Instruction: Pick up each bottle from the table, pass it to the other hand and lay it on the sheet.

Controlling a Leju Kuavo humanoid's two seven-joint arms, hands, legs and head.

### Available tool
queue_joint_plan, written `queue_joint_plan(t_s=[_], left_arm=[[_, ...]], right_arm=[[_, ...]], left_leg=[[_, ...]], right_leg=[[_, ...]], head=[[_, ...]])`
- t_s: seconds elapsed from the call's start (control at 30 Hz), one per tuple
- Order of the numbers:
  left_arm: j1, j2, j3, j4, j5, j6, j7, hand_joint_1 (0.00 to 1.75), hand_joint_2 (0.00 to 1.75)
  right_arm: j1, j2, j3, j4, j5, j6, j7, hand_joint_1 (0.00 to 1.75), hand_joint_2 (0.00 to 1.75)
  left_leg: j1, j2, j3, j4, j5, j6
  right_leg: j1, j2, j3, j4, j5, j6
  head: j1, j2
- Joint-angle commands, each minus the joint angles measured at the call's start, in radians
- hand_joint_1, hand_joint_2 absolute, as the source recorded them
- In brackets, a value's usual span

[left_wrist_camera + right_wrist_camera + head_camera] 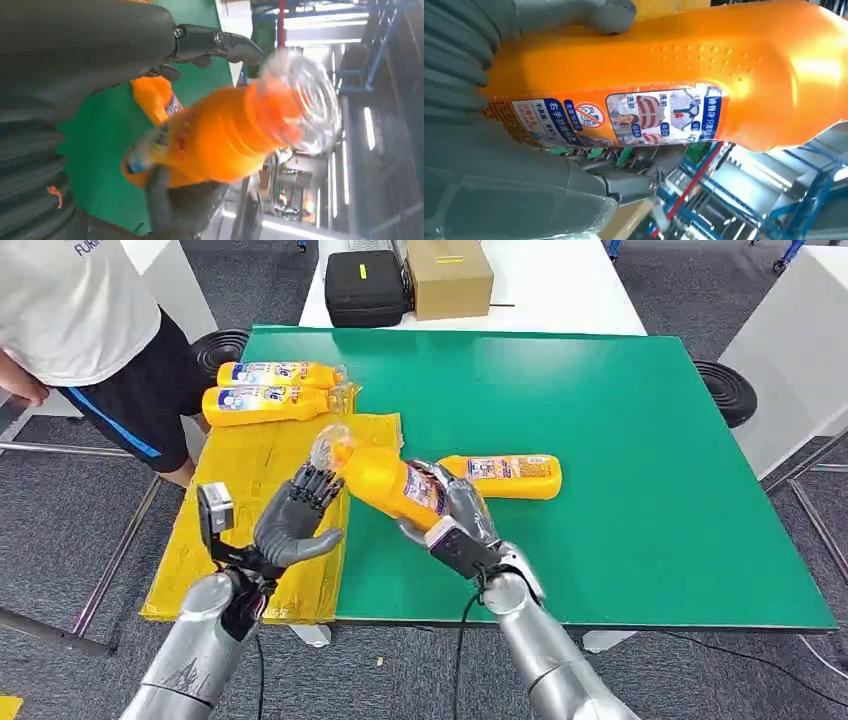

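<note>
My right hand (pixel 455 512) grips an orange bottle (pixel 385 480) by its lower body and holds it tilted above the green table (pixel 640 440), its clear-wrapped cap end toward my left hand. The label side of this bottle (pixel 664 80) fills the right wrist view under the thumb (pixel 574 15). My left hand (pixel 297 515) is open, fingers apart, just beside the cap end without touching it. The left wrist view has the bottle (pixel 230 135) close ahead of the fingers (pixel 215 42). Another bottle (pixel 510 476) lies on the table. Two bottles (pixel 275 390) lie on the yellow sheet (pixel 250 500).
A person (pixel 90 330) in a white shirt and dark shorts stands at the table's far left corner. A black case (pixel 365 285) and a cardboard box (pixel 448 275) sit on a white table behind. Round black stools (pixel 728 390) flank the green table.
</note>
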Motion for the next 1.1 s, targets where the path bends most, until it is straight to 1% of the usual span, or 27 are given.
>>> queue_joint_plan(t_s=[0.03,0.07,0.13,0.17,0.23,0.27,0.3,0.33,0.4,0.47,0.67,0.7,0.77,0.8,0.83,0.87,0.9,0.93,1.0,1.03,1.07,1.1], left_arm=[[-0.077,-0.008,-0.076,0.109,0.009,-0.008,0.012,0.00,1.75],[-0.083,-0.018,-0.085,0.115,0.010,-0.010,0.016,0.00,1.75],[-0.088,-0.028,-0.097,0.124,0.008,-0.003,0.019,0.00,1.75],[-0.092,-0.031,-0.105,0.128,0.007,0.003,0.020,0.00,1.75],[-0.098,-0.032,-0.115,0.138,0.010,0.009,0.022,0.00,1.75],[-0.099,-0.033,-0.116,0.140,0.010,0.011,0.022,0.00,1.75],[-0.099,-0.033,-0.116,0.140,0.010,0.011,0.022,0.00,1.75],[-0.099,-0.033,-0.116,0.140,0.010,0.011,0.022,0.00,1.75],[-0.105,-0.034,-0.119,0.151,0.020,-0.003,0.022,0.00,1.75],[-0.111,-0.038,-0.125,0.163,0.018,0.003,0.022,0.00,1.75],[-0.146,-0.064,-0.140,0.223,-0.003,0.049,0.024,0.00,1.75],[-0.151,-0.068,-0.141,0.232,-0.004,0.054,0.024,0.00,1.75],[-0.173,-0.078,-0.149,0.262,-0.011,0.073,0.020,0.00,1.75],[-0.186,-0.082,-0.152,0.281,-0.016,0.087,0.019,0.00,1.75],[-0.189,-0.084,-0.152,0.286,-0.016,0.092,0.019,0.00,1.75],[-0.195,-0.088,-0.151,0.298,-0.015,0.099,0.018,0.00,1.75],[-0.195,-0.088,-0.151,0.298,-0.015,0.099,0.018,0.00,1.75],[-0.195,-0.088,-0.151,0.298,-0.015,0.099,0.018,0.00,1.75],[-0.202,-0.090,-0.151,0.310,-0.018,0.109,0.017,0.00,1.75],[-0.205,-0.094,-0.151,0.316,-0.018,0.117,0.016,0.00,1.75],[-0.205,-0.096,-0.151,0.318,-0.017,0.119,0.012,0.00,1.75],[-0.203,-0.097,-0.150,0.316,-0.013,0.115,0.003,0.00,1.75]], right_arm=[[-0.063,0.001,0.056,0.103,-0.011,0.018,-0.003,1.75,1.75],[-0.068,0.009,0.065,0.111,-0.010,0.025,-0.003,1.75,1.75],[-0.074,0.020,0.076,0.120,-0.013,0.027,-0.003,1.75,1.75],[-0.077,0.022,0.086,0.121,-0.023,0.025,-0.003,1.75,1.75],[-0.083,0.022,0.103,0.122,-0.040,0.021,-0.003,1.75,1.75],[-0.085,0.023,0.104,0.121,-0.044,0.023,-0.003,1.75,1.75],[-0.085,0.023,0.104,0.121,-0.044,0.023,-0.003,1.75,1.75],[-0.085,0.023,0.104,0.121,-0.044,0.023,-0.003,1.75,1.75],[-0.086,0.019,0.110,0.117,-0.052,0.025,-0.003,1.75,1.75],[-0.089,0.022,0.120,0.120,-0.059,0.025,-0.003,1.75,1.75],[-0.087,0.026,0.143,0.135,-0.072,0.031,-0.003,1.75,1.75],[-0.086,0.026,0.148,0.137,-0.069,0.034,-0.003,1.75,1.75],[-0.081,0.028,0.173,0.145,-0.063,0.046,-0.003,1.75,1.75],[-0.079,0.030,0.184,0.149,-0.066,0.051,-0.003,1.75,1.75],[-0.079,0.032,0.189,0.152,-0.065,0.055,-0.003,1.75,1.75],[-0.079,0.035,0.200,0.157,-0.064,0.062,-0.003,1.75,1.75],[-0.079,0.035,0.200,0.157,-0.064,0.062,-0.003,1.75,1.75],[-0.079,0.035,0.200,0.157,-0.064,0.062,-0.003,1.75,1.75],[-0.077,0.035,0.208,0.158,-0.068,0.065,-0.003,1.75,1.75],[-0.080,0.036,0.216,0.167,-0.066,0.073,-0.003,1.75,1.75],[-0.082,0.039,0.220,0.179,-0.064,0.078,-0.003,1.75,1.75],[-0.084,0.043,0.225,0.192,-0.061,0.083,-0.003,1.75,1.75]], left_leg=[[0.000,0.001,0.005,0.000,-0.002,0.000],[0.001,0.000,0.007,0.000,-0.003,0.000],[0.000,0.000,0.002,0.000,-0.001,0.000],[0.001,0.000,0.005,0.001,-0.002,0.000],[0.000,0.000,0.002,0.000,-0.001,0.000],[0.000,0.000,0.004,0.000,-0.002,0.000],[0.000,0.000,0.002,0.000,-0.001,0.000],[0.001,0.001,0.005,0.000,-0.002,0.000],[0.000,0.000,0.002,0.000,-0.001,0.000],[0.001,0.000,0.004,0.000,-0.002,0.000],[0.000,0.000,0.003,0.000,-0.001,0.000],[0.001,0.000,0.006,0.000,-0.002,0.000],[0.000,0.000,0.002,0.000,-0.001,0.000],[0.000,-0.001,0.004,0.000,-0.002,0.000],[0.001,-0.001,0.002,0.000,-0.001,0.000],[0.001,0.000,0.004,0.001,-0.002,0.000],[0.000,0.000,0.002,0.000,-0.001,0.000],[0.001,0.000,0.005,0.000,-0.002,-0.001],[0.000,0.000,0.003,0.000,-0.001,0.000],[0.001,0.000,0.005,0.000,-0.003,-0.001],[0.001,0.000,0.003,0.000,-0.002,0.000],[0.001,0.000,0.007,0.000,-0.003,-0.001]], right_leg=[[0.001,-0.001,0.005,-0.001,-0.002,-0.003],[0.002,-0.001,0.007,-0.001,-0.003,-0.003],[0.001,-0.001,0.002,0.000,-0.001,-0.002],[0.001,-0.002,0.006,0.000,-0.003,-0.003],[0.001,0.000,0.002,0.000,-0.001,-0.002],[0.001,-0.001,0.004,0.000,-0.002,-0.002],[0.001,-0.001,0.002,0.000,-0.001,-0.002],[0.001,-0.001,0.005,0.000,-0.002,-0.003],[0.000,-0.001,0.002,0.000,-0.001,-0.002],[0.001,-0.001,0.004,0.000,-0.002,-0.003],[0.001,-0.001,0.003,0.000,-0.001,-0.002],[0.001,-0.001,0.006,-0.001,-0.003,-0.003],[0.001,-0.001,0.003,0.000,-0.001,-0.002],[0.001,-0.003,0.005,0.000,-0.002,-0.003],[0.001,-0.002,0.003,0.000,-0.001,-0.002],[0.001,-0.001,0.005,0.000,-0.002,-0.003],[0.001,-0.001,0.003,0.000,-0.001,-0.002],[0.001,-0.001,0.006,0.000,-0.002,-0.003],[0.001,-0.001,0.003,0.000,-0.001,-0.002],[0.002,-0.002,0.006,0.000,-0.003,-0.003],[0.001,-0.001,0.004,0.000,-0.002,-0.003],[0.002,-0.002,0.007,-0.001,-0.003,-0.004]], head=[[0.000,0.000],[0.000,0.000],[0.000,0.000],[0.000,0.000],[0.000,0.000],[0.000,0.000],[0.000,0.000],[0.000,0.000],[0.000,0.000],[0.000,0.000],[0.000,0.000],[0.000,0.000],[0.000,0.000],[0.000,0.000],[0.000,0.000],[0.000,0.000],[0.000,0.000],[0.000,0.000],[0.000,0.000],[0.000,0.000],[0.000,0.000],[0.000,0.000]])
